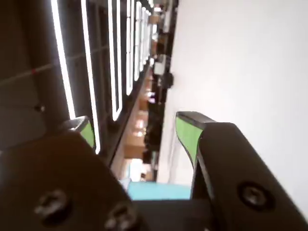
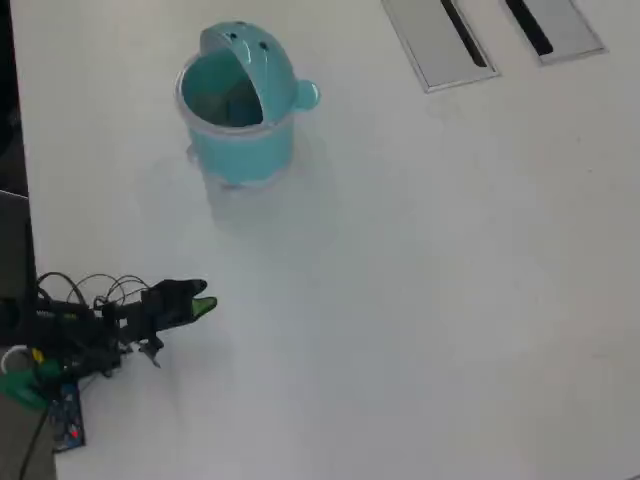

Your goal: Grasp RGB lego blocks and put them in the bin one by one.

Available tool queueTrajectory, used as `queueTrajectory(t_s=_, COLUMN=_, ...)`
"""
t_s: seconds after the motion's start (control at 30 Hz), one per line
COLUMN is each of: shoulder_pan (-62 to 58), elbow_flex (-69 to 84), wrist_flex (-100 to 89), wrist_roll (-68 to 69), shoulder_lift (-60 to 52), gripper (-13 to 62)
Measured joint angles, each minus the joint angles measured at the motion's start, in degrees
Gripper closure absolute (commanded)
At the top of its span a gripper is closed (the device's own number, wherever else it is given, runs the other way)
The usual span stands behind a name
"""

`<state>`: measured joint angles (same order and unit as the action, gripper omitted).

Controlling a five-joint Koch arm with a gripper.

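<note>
**Empty jaws by the table's left edge, bin far off**

My gripper (image 2: 203, 306) hangs low near the left edge of the white table (image 2: 450, 300) in the overhead view. In the wrist view my green-padded fingers (image 1: 184, 134) stand apart with nothing between them. The teal bin (image 2: 240, 105) stands well away toward the top edge, lid tipped back, mouth open; the grey slotted panels (image 2: 440, 40) lie by the top right corner

Counted on tabletop (image 2: 430, 300): one teal bin (image 2: 243, 140), two grey slotted panels (image 2: 430, 40), one arm with one pincer (image 2: 200, 305).
</note>
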<state>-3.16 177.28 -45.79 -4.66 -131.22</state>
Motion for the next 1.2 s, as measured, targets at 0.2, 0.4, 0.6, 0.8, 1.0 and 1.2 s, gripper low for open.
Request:
queueTrajectory(t_s=0.2, shoulder_pan=-0.4, elbow_flex=0.0, wrist_flex=12.3, wrist_roll=5.4, shoulder_lift=0.1, gripper=15.2)
queueTrajectory(t_s=0.4, shoulder_pan=0.6, elbow_flex=0.1, wrist_flex=20.8, wrist_roll=9.1, shoulder_lift=0.1, gripper=14.8)
queueTrajectory(t_s=0.6, shoulder_pan=0.6, elbow_flex=0.1, wrist_flex=30.0, wrist_roll=9.2, shoulder_lift=0.1, gripper=14.8)
queueTrajectory(t_s=0.8, shoulder_pan=0.8, elbow_flex=0.1, wrist_flex=37.4, wrist_roll=8.2, shoulder_lift=0.1, gripper=15.2)
queueTrajectory(t_s=1.0, shoulder_pan=1.1, elbow_flex=0.1, wrist_flex=40.3, wrist_roll=6.7, shoulder_lift=0.1, gripper=15.1)
queueTrajectory(t_s=1.2, shoulder_pan=2.4, elbow_flex=0.1, wrist_flex=40.9, wrist_roll=6.6, shoulder_lift=0.1, gripper=15.2)
